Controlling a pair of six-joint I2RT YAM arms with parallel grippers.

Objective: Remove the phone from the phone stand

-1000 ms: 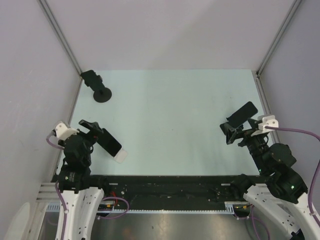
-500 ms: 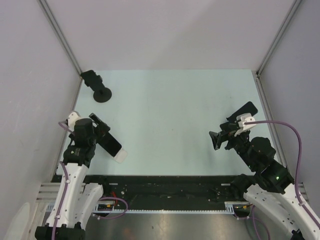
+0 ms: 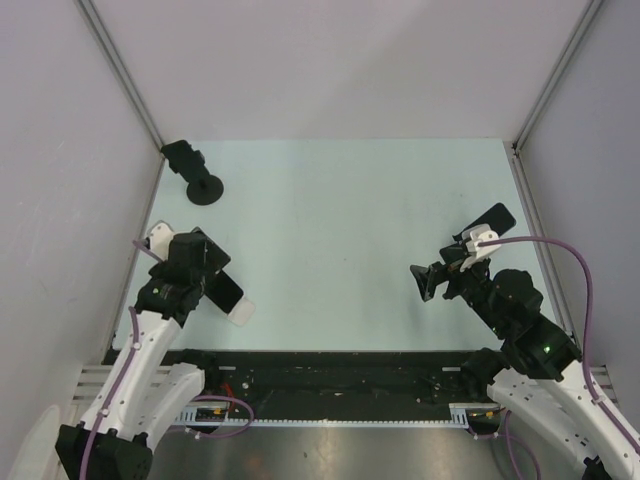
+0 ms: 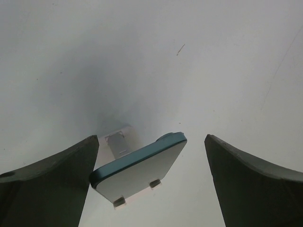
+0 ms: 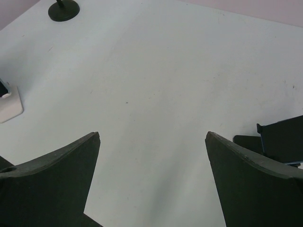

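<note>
A dark teal phone (image 3: pixel 226 290) leans on a small white stand (image 3: pixel 241 312) at the near left. In the left wrist view the phone (image 4: pixel 142 166) rests on the stand's two lips, and the white stand (image 4: pixel 118 142) shows behind it. My left gripper (image 3: pixel 207 268) is open just above the phone's upper end; the phone lies between its fingers (image 4: pixel 151 137) without touching them. A second dark phone (image 3: pixel 485 226) sits on a black stand at the right. My right gripper (image 3: pixel 424 282) is open and empty, left of it.
A black round-based stand (image 3: pixel 200 180) stands at the far left corner, also in the right wrist view (image 5: pixel 64 9). The black stand with the phone (image 5: pixel 279 139) lies at that view's right edge. Grey walls close in the table (image 3: pixel 340 240) on three sides.
My left gripper has moved down and slightly right over the phone on the white stand. My right gripper has moved left, away from the black stand.
</note>
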